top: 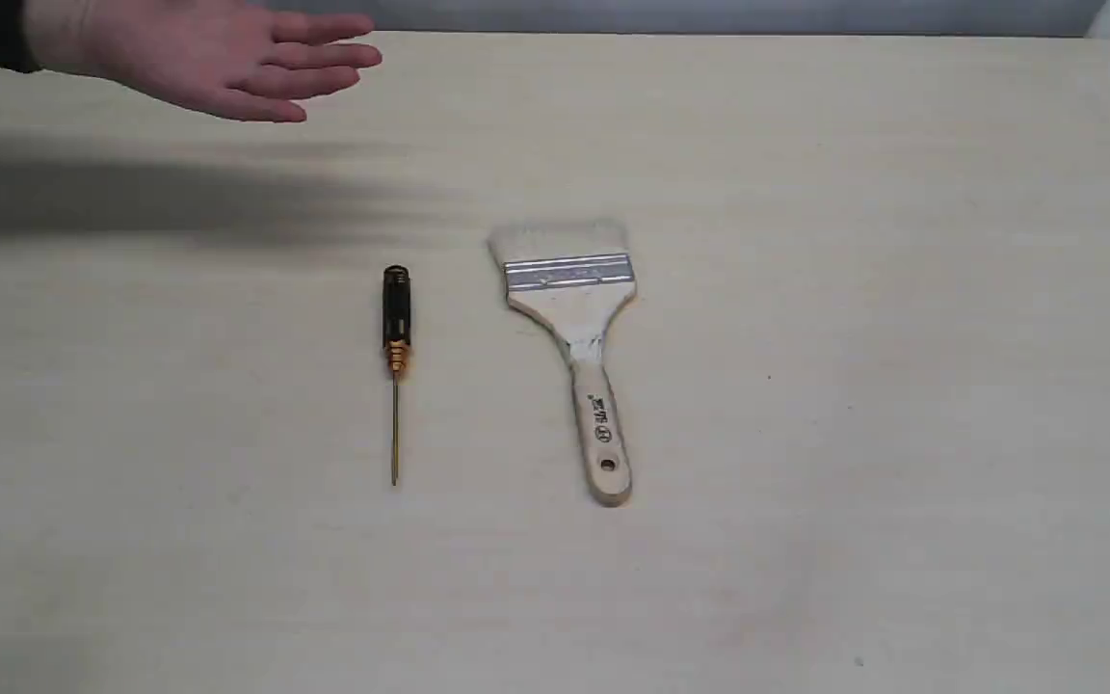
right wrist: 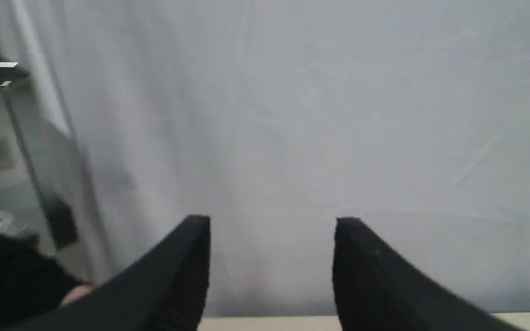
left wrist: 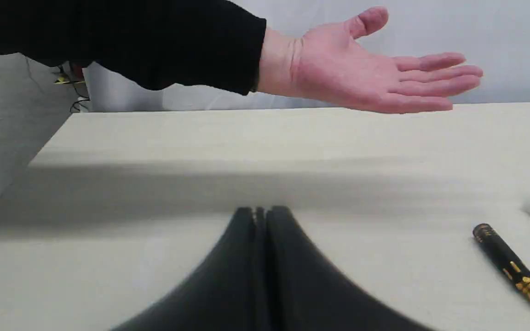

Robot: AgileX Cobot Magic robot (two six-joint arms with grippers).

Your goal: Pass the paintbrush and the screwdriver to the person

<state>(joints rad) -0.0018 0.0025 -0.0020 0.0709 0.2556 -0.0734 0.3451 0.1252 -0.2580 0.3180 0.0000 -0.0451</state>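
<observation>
The paintbrush (top: 574,328) lies flat mid-table, pale bristles toward the far edge, wooden handle toward the near edge. Left of it lies the screwdriver (top: 396,337), black handle far, thin golden shaft near; its handle also shows in the left wrist view as the screwdriver (left wrist: 506,262). The person's bare hand (top: 218,63) hovers palm up over the far left of the table, also seen as the hand (left wrist: 371,73) with a dark sleeve. My left gripper (left wrist: 261,212) is shut and empty above the table. My right gripper (right wrist: 273,223) is open, facing a grey backdrop. Neither arm shows in the exterior view.
The pale table (top: 902,386) carries only the two tools. The hand casts a wide shadow (top: 150,198) across the far left. A grey curtain (right wrist: 320,115) hangs behind the far edge.
</observation>
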